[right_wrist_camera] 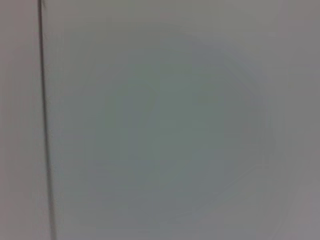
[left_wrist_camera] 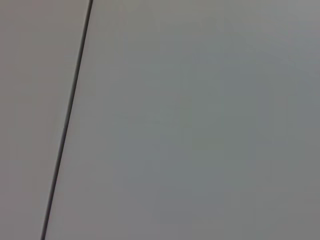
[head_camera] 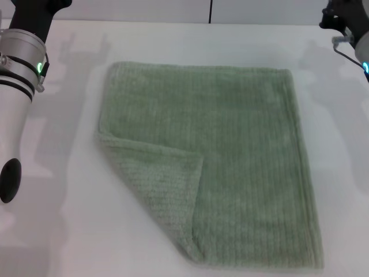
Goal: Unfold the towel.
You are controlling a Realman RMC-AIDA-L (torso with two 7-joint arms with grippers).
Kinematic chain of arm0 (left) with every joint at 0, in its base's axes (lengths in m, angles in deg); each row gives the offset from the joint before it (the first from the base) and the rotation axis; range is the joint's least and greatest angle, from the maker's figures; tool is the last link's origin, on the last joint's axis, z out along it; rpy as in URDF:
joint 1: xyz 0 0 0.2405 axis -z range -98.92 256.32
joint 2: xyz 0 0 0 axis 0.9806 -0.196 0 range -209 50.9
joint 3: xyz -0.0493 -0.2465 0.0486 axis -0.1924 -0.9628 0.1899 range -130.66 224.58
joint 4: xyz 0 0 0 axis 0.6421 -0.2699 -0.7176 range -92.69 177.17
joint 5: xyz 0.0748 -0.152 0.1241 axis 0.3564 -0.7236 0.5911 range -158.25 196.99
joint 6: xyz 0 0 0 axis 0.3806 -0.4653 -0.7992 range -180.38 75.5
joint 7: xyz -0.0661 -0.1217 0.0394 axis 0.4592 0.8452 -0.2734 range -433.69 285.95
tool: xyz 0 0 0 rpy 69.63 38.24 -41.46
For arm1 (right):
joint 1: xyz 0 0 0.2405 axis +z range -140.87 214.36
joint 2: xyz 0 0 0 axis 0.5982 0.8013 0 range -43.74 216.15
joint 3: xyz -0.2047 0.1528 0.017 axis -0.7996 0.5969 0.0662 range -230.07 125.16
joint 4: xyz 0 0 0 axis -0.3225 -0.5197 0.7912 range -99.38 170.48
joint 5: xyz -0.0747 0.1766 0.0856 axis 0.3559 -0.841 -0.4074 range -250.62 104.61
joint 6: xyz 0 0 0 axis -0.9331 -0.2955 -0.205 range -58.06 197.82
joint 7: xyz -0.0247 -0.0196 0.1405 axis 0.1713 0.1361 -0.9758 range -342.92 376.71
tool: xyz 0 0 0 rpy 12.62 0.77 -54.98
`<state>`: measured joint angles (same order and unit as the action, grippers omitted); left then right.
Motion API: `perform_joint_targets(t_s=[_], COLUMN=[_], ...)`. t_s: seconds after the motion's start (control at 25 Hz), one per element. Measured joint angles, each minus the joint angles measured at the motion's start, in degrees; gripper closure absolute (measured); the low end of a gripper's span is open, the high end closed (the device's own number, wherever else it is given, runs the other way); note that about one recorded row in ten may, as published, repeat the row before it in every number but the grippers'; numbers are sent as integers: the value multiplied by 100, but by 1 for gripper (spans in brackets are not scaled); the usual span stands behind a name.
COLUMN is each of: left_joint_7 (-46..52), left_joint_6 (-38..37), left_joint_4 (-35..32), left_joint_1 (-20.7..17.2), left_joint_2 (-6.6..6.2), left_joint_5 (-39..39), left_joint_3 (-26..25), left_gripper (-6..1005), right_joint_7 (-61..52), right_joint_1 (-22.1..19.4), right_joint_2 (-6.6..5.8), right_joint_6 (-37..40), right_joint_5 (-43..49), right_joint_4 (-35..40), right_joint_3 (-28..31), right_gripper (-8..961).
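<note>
Towel (head_camera: 242, 156), pale green terry, lay flat at the centre of the white table (head_camera: 69, 231), its lower-left corner folded over as a triangular flap (head_camera: 155, 190). Left arm (head_camera: 17, 98) stood at the frame's left edge, right arm (head_camera: 351, 29) at the upper right; neither gripper's fingers were visible, so their state cannot be told. A shallow pinch on the flap could drag the whole towel instead.

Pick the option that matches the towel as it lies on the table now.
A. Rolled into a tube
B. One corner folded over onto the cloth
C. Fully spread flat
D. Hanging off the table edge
B: in the head view the towel lies flat except for its near-left corner, whose flap is turned over onto the cloth.
</note>
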<state>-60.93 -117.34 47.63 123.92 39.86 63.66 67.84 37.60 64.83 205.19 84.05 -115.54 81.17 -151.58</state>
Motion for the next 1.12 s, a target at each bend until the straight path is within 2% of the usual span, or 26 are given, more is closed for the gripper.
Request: perform_joint_targets(t_s=[0.04, 0.08, 0.12, 0.24, 0.28, 0.32, 0.36, 0.44, 0.48, 0.52, 0.68, 0.76, 0.88, 1.12], left_joint_7=[2, 1, -1, -4, -3, -3, 2, 13, 18, 20, 37, 39, 40, 45], left_joint_6=[1, 3, 3, 4, 4, 4, 4, 4, 4, 5, 4, 2, -1, -10], left_joint_4=[-5, -8, -9, -11, -12, -12, -14, -18, -21, -22, -30, -34, -50, -73], left_joint_1=[-2, -4, -4, -5, -3, -3, 0, 10, 19, 24, 44, 50, 61, 77], left_joint_2=[0, 0, 0, 0, 0, 0, 0, 0, 0, 0, 1, 2, 8, 10], left_joint_5=[1, 0, 0, 1, 0, 0, 0, 0, 0, -1, 0, 0, 0, 0], left_joint_3=[0, 0, -2, -9, -17, -17, -19, -20, -21, -22, -23, -23, -23, -23], left_gripper=[191, 191, 191, 191, 191, 191, 191, 190, 190, 190, 190, 190, 190, 190], right_joint_7=[15, 20, 20, 20, -6, -6, -10, -9, 2, 2, 37, 53, 321, 725], right_joint_1=[-17, -45, -45, -71, -67, -67, -53, 13, 105, 105, 465, 547, 925, 1368], right_joint_2=[-6, -25, -25, -31, -29, -29, -29, -37, -47, -47, -91, -104, -136, -140], right_joint_6=[-393, -1157, -1157, -2364, -3193, -3193, -3546, -4325, -4965, -4965, -6165, -6308, -6850, -7517], right_joint_5=[0, 44, 44, 331, 537, 537, 578, 611, 612, 612, 803, 853, 891, 878], right_joint_4=[184, 538, 538, 1083, 1468, 1468, 1620, 1907, 2071, 2071, 2139, 2093, 1686, 1202], right_joint_3=[116, 343, 343, 716, 908, 908, 995, 1195, 1366, 1366, 1687, 1710, 1970, 2422], right_gripper=[924, 931, 939, 954, 954, 954, 954, 954, 954, 954, 954, 954, 953, 953])
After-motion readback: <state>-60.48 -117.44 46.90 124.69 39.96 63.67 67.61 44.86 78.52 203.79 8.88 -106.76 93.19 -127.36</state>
